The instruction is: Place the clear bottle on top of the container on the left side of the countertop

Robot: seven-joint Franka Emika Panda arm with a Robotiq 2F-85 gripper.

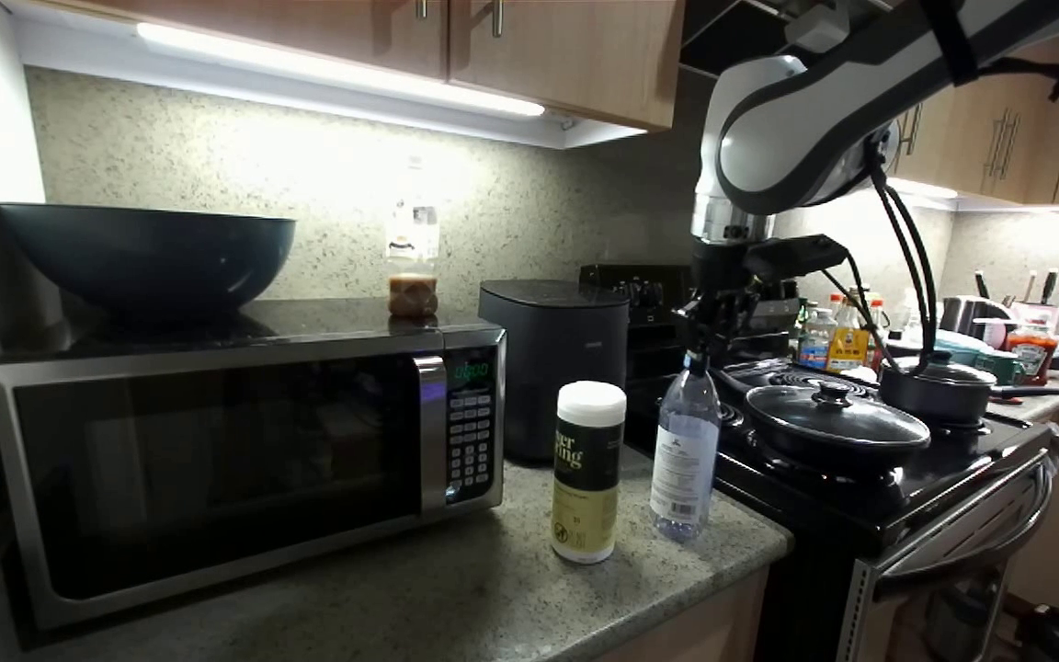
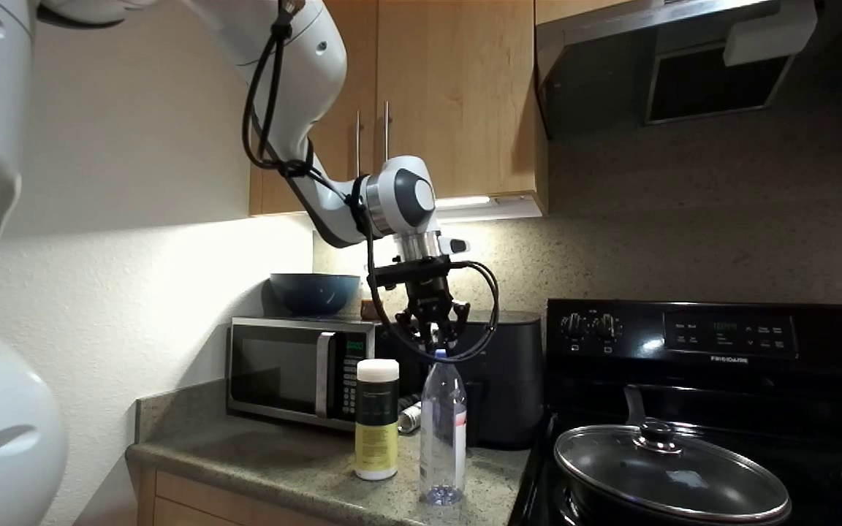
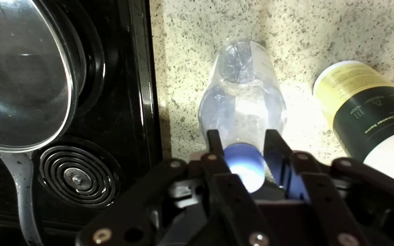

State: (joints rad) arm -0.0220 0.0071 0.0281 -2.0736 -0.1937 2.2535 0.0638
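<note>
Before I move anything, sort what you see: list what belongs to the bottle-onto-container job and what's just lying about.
For the job:
clear bottle
white-lidded container
countertop
pincer

Just lying about:
microwave
dark bowl on top of it
bottle with brown contents, also up there
black appliance
lidded pan on the stove

Under wooden cabinets (image 2: 457, 95), a strip light (image 1: 336, 69) brightens the speckled backsplash (image 1: 529, 202) beside a white wall (image 2: 129, 219).

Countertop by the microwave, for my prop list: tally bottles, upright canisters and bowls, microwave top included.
Bottles: 2 (clear plastic blue-capped bottle; transparent bottle with brown contents)
Canisters: 1 (black-and-yellow white-lidded canister)
Bowls: 1 (wide dark blue bowl)
Total: 4
</note>
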